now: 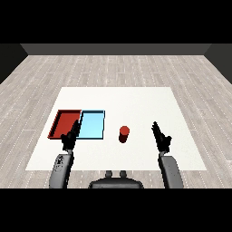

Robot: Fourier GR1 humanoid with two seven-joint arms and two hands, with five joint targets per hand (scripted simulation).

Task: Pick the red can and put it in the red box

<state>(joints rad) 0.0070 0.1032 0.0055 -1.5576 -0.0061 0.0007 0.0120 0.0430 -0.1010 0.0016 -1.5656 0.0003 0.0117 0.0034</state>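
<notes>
A red can (124,134) stands upright on the white table (136,102), just right of the light blue tray (92,125). The red tray (64,123) lies at the far left, beside the blue one. My right hand (160,136) hovers to the right of the can, a clear gap away, fingers straight and pointing forward, holding nothing. My left hand (71,136) is raised with straight fingers over the near edges of the two trays, also holding nothing.
The two trays lie side by side at the table's left. A grey wooden floor surrounds the table on all sides.
</notes>
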